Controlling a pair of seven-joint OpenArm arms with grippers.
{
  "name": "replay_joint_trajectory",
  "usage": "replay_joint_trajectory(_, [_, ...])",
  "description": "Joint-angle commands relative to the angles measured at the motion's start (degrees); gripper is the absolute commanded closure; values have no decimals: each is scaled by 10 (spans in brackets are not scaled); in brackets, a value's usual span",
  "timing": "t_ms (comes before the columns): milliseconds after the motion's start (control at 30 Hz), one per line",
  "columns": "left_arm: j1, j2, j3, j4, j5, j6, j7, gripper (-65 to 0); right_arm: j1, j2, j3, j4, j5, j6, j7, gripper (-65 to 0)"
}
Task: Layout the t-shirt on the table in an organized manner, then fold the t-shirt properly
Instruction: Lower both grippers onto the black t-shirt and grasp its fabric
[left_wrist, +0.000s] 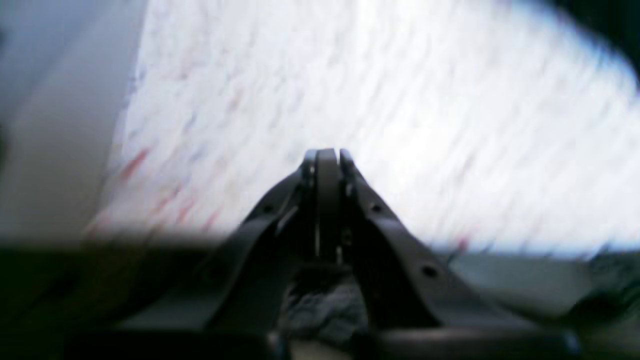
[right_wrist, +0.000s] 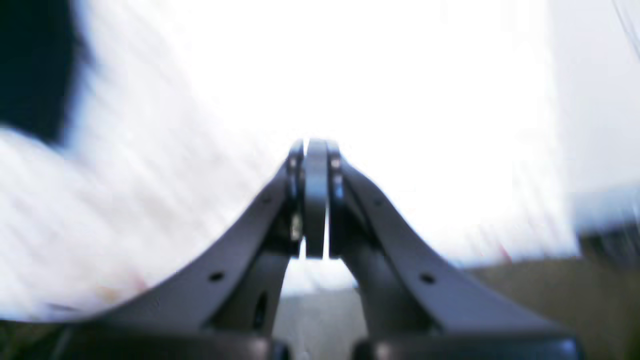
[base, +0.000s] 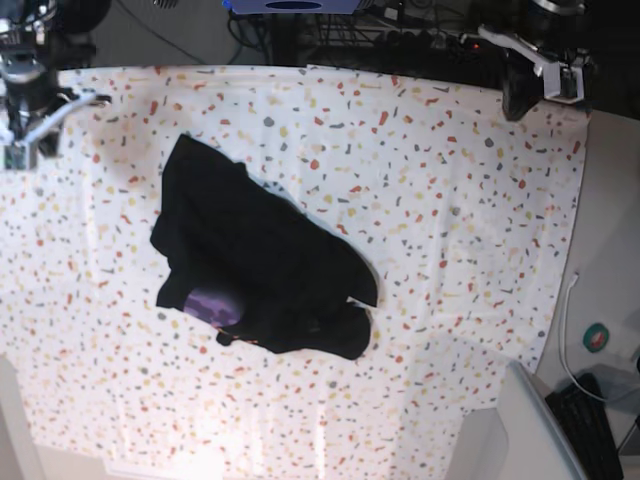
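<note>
**Both arms moving, shirt still crumpled: watch your first grasp**

The t-shirt (base: 255, 270) lies in a bunched heap left of centre on the table (base: 470, 200), with the purple print (base: 212, 305) showing at its near-left edge and one dark flap sticking out toward the right. Nothing is laid out yet, so in my judgement you are at the very start of the spreading step.

Your left gripper (left_wrist: 327, 155) has its jaws pressed together with nothing between them. It is at the far right corner in the base view, well apart from the cloth. Your right gripper (right_wrist: 315, 147) is likewise closed and empty, at the far left edge of the table, also clear of the shirt. Both wrist views are smeared, so you get little fine detail from them.

What can go wrong from here:

- If you come down with the jaws closed, you push the fabric instead of pinching it, and the heap bunches further.
- The shirt is layered on itself. Pinch too deep and you likely take two layers, so it lifts as a lump and will not open out.
- The table cover is a loose cloth. A low pinch may catch it together with the shirt and drag it.
- I cannot tell which edge is the hem or the collar, so pick your corners carefully.
</note>
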Motion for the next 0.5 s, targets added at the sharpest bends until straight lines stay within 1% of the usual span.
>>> replay_joint_trajectory(0, [-13, -3, -17, -2, -28, 14, -11, 0, 15, 13, -29, 9, -19, 0, 7, 0])
replay_joint_trajectory(33, [-35, -3, -23, -12, -57, 14, -8, 0, 42, 18, -68, 7, -38, 0, 7, 0])
replay_joint_trajectory(67, [-59, -4, -32, -19, -89, 14, 6, 0, 68, 22, -116, 4, -63, -4, 7, -53])
replay_joint_trajectory(100, [-87, -4, -37, -23, -116, 14, 29, 0, 94, 25, -162, -2, -98, -5, 6, -149])
replay_joint_trajectory(167, [-138, -4, -47, -28, -150, 14, 94, 0, 142, 21, -241, -13, -165, -5, 6, -324])
replay_joint_trajectory(233, [-188, -1, -58, -38, -150, 14, 173, 0, 191, 5, -328, -45, -223, -5, -10, -489])
replay_joint_trajectory(267, [-206, -1, -63, -46, -150, 14, 205, 0, 221, -5, -364, -64, -242, -5, -24, -548])
replay_joint_trajectory(300, [-220, -1, -69, -56, -151, 14, 231, 0, 247, -16, -395, -86, -256, -5, -41, -582])
replay_joint_trajectory(367, [-247, -1, -87, -77, -155, 14, 284, -143, 295, -41, -450, -148, -277, -5, -58, -588])
replay_joint_trajectory(400, [-254, -1, -95, -86, -155, 14, 301, -204, 315, -53, -468, -178, -284, -5, -58, -575])
replay_joint_trajectory(433, [-257, -1, -105, -96, -155, 14, 309, -252, 331, -64, -482, -207, -289, -5, -58, -558])
replay_joint_trajectory(467, [-259, -1, -114, -107, -155, 14, 310, -283, 347, -77, -494, -235, -289, -6, -58, -537])
